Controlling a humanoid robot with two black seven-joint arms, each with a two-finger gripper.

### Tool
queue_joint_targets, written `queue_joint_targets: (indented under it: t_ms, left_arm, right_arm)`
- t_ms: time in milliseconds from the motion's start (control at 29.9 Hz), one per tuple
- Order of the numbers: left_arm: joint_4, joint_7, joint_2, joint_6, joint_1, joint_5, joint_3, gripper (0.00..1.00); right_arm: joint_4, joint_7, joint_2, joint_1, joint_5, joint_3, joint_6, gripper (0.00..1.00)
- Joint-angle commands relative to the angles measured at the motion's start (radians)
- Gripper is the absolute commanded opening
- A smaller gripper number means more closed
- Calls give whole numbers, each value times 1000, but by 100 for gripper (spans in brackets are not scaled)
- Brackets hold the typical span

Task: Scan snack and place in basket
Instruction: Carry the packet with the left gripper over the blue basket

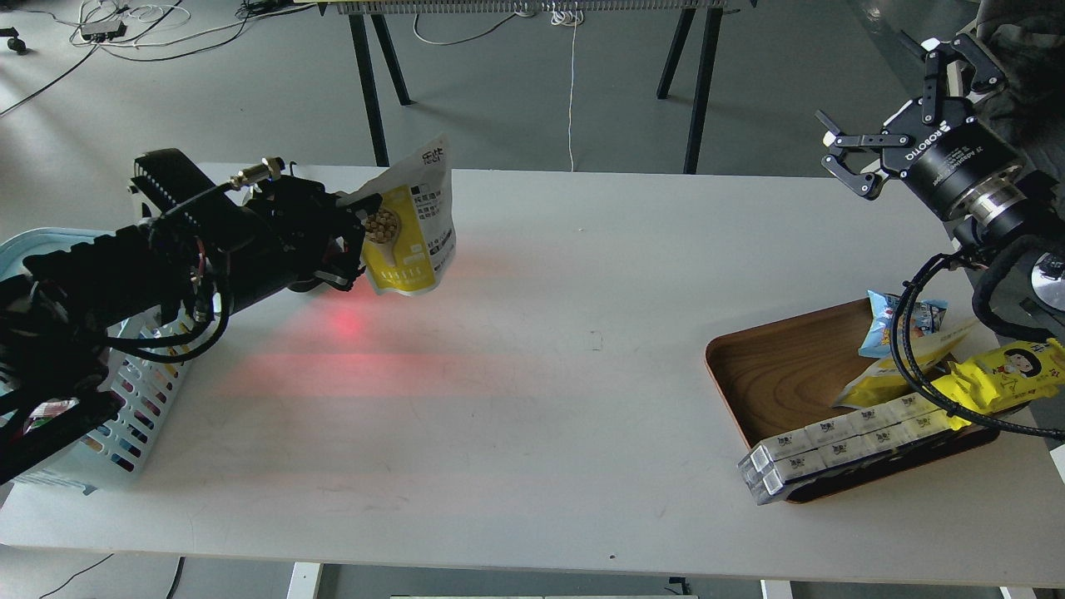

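My left gripper (359,241) is shut on the snack (411,223), a flat pouch with a yellow lower half, a white top and a round picture of nuts. It holds the pouch upright above the table's far left part. The light blue basket (125,416) stands at the table's left edge, partly hidden behind my left arm. My right gripper (865,162) is open and empty, raised high at the far right above the table.
A red glow (345,324) lies on the white table (532,374) below the pouch. A brown wooden tray (782,374) at the right holds a blue packet (903,320), yellow packets (998,370) and white boxes (840,441).
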Motion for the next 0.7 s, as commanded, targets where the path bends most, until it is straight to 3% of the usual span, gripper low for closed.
queue_joint_targets:
  t_ms: [0, 234, 669]
  left_arm:
    - [0, -16, 77, 35, -1, -37, -3, 1]
    - [1, -87, 244, 57, -3, -114, -63, 1]
    - [50, -162, 608, 169, -1, -395, -57, 1]
  right_arm:
    - [1, 0, 0, 2, 0, 1, 0, 99]
    - [3, 0, 0, 2, 0, 1, 0, 99]
    - [3, 0, 0, 3, 0, 4, 0, 99]
